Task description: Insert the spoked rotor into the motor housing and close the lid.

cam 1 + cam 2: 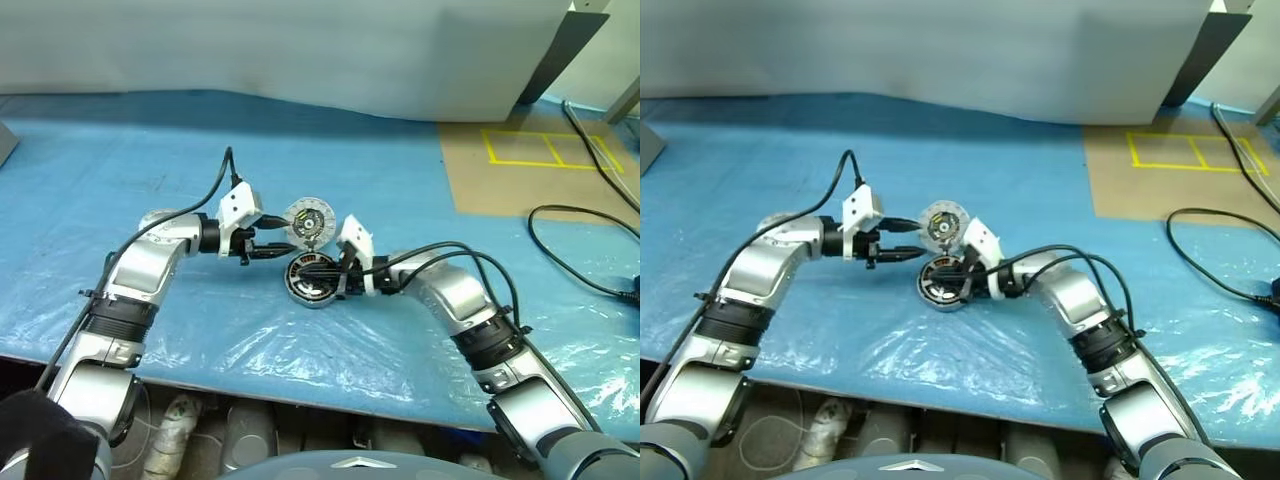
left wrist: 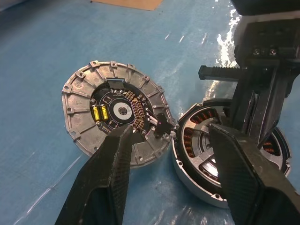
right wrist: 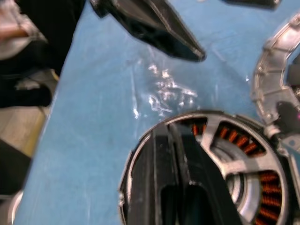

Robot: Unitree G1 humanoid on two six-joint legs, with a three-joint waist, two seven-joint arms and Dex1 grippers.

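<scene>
The motor housing lies on the tabletop near its middle. The lid stands just behind it, joined at the housing's far edge. The spoked rotor sits in the housing. The left gripper is to the left of the lid, the right gripper over the housing.

Head pair looking forward and down over the worktop from well back; left wrist close on the lid and motor housing; right wrist closer, sharing housing, lid at 3 o'clock.
</scene>
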